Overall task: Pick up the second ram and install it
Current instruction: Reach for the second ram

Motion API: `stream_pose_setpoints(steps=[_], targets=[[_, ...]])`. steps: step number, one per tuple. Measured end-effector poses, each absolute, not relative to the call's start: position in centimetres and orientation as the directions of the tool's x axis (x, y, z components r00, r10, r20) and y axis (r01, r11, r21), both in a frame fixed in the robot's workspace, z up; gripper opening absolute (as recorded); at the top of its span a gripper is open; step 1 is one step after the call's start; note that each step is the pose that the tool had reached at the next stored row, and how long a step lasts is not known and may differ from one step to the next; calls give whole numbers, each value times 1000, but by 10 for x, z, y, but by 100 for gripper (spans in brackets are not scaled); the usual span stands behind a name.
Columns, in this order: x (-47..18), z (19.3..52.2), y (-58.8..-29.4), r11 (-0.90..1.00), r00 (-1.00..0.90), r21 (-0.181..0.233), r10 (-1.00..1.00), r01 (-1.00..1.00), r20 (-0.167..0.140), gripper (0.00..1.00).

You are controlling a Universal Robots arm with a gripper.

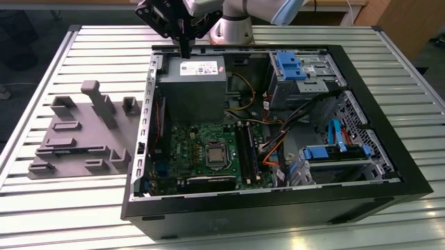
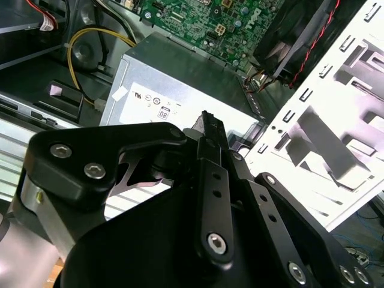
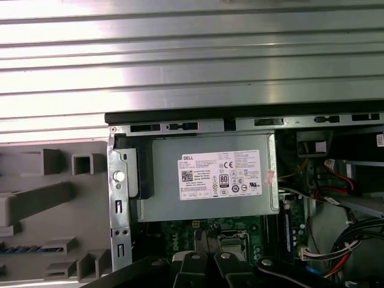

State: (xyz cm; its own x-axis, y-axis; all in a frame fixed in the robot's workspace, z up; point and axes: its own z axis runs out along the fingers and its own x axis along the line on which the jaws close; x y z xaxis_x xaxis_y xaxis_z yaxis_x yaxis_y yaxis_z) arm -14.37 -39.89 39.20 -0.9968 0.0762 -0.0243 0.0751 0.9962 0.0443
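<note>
The second ram is showing in the first wrist view, as far as I can tell, as a thin dark-blue strip that is standing on edge in a slot of the grey holder. The holder is lying on the slatted metal surface just beside the open computer case. The hand is hanging over the grey power supply, with its fingers drawn together and nothing visible between them. It is well apart from the strip.

In the second wrist view, the hand is pointing down at the power supply, its dark fingers lying pressed against each other. The motherboard and a black fan are sitting beyond it.

In the exterior view, the hand is hovering above the far end of the power supply, close to the case's rear wall, its fingers forming one narrow blade. The holder is resting on the surface at the exterior view's left of the case. The motherboard is lying inside the case with its long black slots.
</note>
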Motion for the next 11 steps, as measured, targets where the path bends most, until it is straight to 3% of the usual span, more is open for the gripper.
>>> stream_pose_setpoints(steps=[11], targets=[[-146, 392, -399, 996, -997, 44, 76, 75, -24, 11]])
